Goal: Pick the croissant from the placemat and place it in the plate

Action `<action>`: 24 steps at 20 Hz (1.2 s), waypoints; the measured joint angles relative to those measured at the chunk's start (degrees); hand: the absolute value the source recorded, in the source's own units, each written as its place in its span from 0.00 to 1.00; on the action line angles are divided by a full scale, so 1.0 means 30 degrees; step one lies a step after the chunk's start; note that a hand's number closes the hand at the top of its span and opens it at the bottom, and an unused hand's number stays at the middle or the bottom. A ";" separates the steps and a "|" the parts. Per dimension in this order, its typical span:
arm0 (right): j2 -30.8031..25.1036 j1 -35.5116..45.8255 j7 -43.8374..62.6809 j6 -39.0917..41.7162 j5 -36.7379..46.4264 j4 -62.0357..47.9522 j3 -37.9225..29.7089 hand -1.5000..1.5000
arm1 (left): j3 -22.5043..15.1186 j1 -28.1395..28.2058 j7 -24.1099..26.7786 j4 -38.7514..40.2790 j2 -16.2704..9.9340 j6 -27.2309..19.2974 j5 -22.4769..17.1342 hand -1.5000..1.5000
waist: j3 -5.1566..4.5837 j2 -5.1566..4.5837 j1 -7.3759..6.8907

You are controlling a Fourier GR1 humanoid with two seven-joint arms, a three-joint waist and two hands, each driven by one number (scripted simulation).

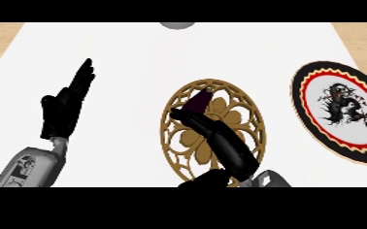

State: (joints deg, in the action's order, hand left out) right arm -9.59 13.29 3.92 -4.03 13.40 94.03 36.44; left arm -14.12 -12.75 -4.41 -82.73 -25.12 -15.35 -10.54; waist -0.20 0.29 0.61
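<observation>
A dark maroon eggplant point(200, 101) lies on the upper part of a round gold openwork placemat point(247, 111) in the middle of the white counter. My right hand point(228, 148) comes in from the lower edge and stretches over the placemat. Its fingers are fairly straight, and their tips touch the near end of the eggplant and hide part of it. The plate point(308, 85), with a black rim, a red ring and a white centre with a dark figure, sits at the right edge, apart from the placemat. My left hand point(66, 104) rests open at the left, fingers up.
A grey rounded object point(177, 24) shows at the counter's far edge. Wooden floor shows at the top corners beyond the white counter point(129, 48).
</observation>
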 measured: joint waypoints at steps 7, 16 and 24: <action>-0.2086 -0.1627 -0.0211 -0.1084 0.3399 0.2823 0.0119 0.00 | 0.0312 -0.0371 0.0051 0.0341 0.0547 0.0288 0.0443 0.50 | 0.0051 -0.0040 0.0020; -0.5889 0.0019 0.6679 0.4425 0.3654 0.8132 -0.1680 0.00 | 0.0900 -0.0713 0.0370 0.1119 0.0843 0.0752 0.0531 0.50 | 0.0017 -0.0017 0.0014; -0.6382 0.2687 1.2226 0.9944 0.1073 0.8460 -0.2844 0.00 | 0.1035 -0.1025 0.0160 0.1125 0.1257 0.1074 0.0905 0.50 | 0.0041 -0.0070 -0.0216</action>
State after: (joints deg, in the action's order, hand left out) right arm -28.73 21.35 40.59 25.80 16.62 119.41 27.90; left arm -11.02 -15.83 -3.93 -79.35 -21.35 -12.13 -7.83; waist -0.08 0.08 -0.04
